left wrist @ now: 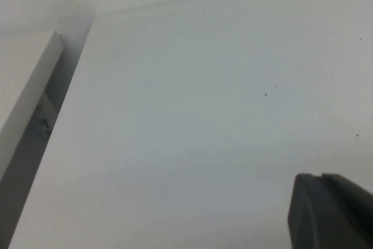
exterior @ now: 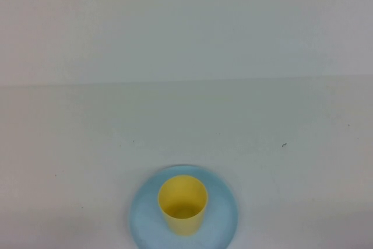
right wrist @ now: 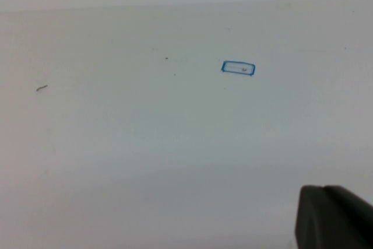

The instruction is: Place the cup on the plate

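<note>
The yellow cup (exterior: 183, 204) stands upright in the middle of the light blue plate (exterior: 224, 217), at the near middle of the white table in the high view. Neither arm shows in the high view. My left gripper (left wrist: 320, 174) shows only in the left wrist view, its dark fingertips pressed together and holding nothing, over bare white table. My right gripper (right wrist: 322, 188) shows only in the right wrist view, fingertips also together and empty, over bare table. Cup and plate show in neither wrist view.
The table meets a white back wall (exterior: 186, 27) at the far side. The left wrist view shows a table edge with a dark gap (left wrist: 49, 115) and a white panel (left wrist: 23, 80) beside it. A small blue rectangle mark (right wrist: 238, 68) lies on the table.
</note>
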